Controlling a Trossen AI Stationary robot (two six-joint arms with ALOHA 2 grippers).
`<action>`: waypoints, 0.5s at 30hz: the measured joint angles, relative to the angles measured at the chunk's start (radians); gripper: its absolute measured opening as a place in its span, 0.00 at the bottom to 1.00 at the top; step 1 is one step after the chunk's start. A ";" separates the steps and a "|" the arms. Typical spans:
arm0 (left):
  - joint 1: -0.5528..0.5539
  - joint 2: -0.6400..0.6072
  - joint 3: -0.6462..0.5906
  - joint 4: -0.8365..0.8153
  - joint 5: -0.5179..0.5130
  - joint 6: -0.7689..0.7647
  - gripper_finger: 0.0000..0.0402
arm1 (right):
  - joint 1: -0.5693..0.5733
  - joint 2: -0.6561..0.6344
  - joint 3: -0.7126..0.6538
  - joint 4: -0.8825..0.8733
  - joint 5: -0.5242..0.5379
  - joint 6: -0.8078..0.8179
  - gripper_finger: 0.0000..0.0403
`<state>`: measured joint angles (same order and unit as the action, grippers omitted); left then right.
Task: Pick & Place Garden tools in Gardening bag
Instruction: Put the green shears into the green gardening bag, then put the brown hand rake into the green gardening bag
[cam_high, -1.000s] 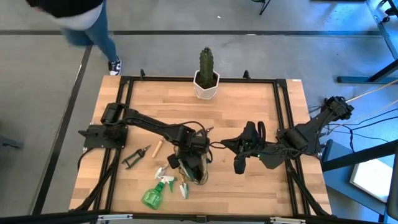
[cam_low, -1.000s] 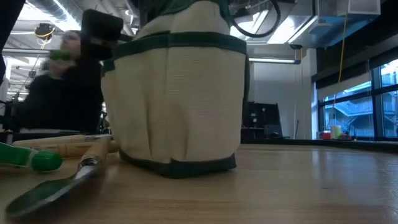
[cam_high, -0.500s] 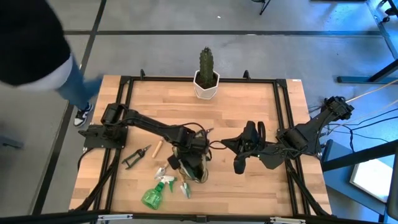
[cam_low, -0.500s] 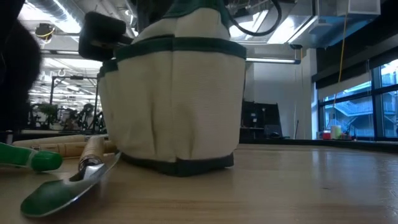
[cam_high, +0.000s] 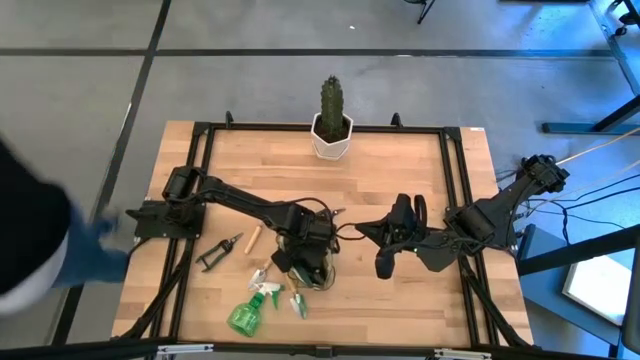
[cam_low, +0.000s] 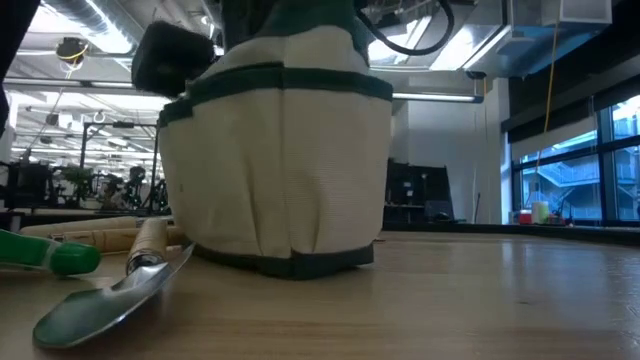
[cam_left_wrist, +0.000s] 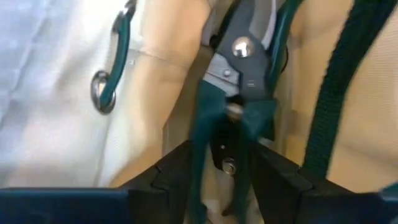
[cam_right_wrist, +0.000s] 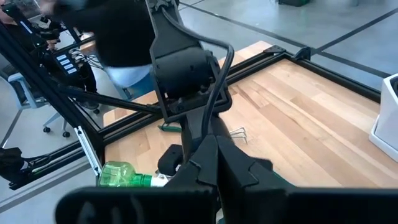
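Observation:
The tan gardening bag with dark green trim (cam_high: 308, 268) stands on its base near the table's middle front and fills the low view (cam_low: 280, 160). My left gripper (cam_high: 304, 248) reaches down into its open top, opening around green-handled pruning shears (cam_left_wrist: 239, 74). My right gripper (cam_high: 383, 268) is shut and empty to the bag's right. A green spray bottle (cam_high: 245, 315), trowels (cam_high: 265, 275) and dark-handled shears (cam_high: 220, 250) lie on the table to the bag's left and front. My left gripper is letting go of the pruning shears' two green handles (cam_left_wrist: 202, 134), which lie between its two fingers (cam_left_wrist: 171, 171). The fingers point down into the bag, along the shears. The shears' pivot and blade end (cam_left_wrist: 242, 46) point deeper into the bag, between its fabric walls.
A cactus in a white pot (cam_high: 332, 120) stands at the table's far edge. A small fork (cam_right_wrist: 236, 134) lies behind the bag. A wooden handle (cam_high: 253, 237) lies near the loose shears. A trowel (cam_low: 110, 300) lies just in front of the low camera. A person passes left of the table.
My left gripper has started to open in the bag around the shears. The bag has rocked and shifted slightly on the table. The trowel beside it has turned a little. A person has walked past the table's left side.

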<state>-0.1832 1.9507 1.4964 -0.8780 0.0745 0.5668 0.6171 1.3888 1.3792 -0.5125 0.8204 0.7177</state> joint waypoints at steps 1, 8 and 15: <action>0.005 0.000 0.014 -0.015 0.009 -0.021 0.40 | -0.002 0.000 0.000 0.000 0.000 0.000 0.00; 0.034 0.000 0.109 -0.083 0.018 -0.092 0.55 | -0.016 0.000 0.000 0.000 0.000 0.000 0.00; 0.035 0.000 0.118 -0.095 -0.010 -0.160 0.71 | -0.016 0.000 0.000 0.001 -0.001 0.000 0.00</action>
<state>-0.1482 1.9503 1.6142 -0.9726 0.0648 0.4064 0.6006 1.3888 1.3792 -0.5117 0.8196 0.7174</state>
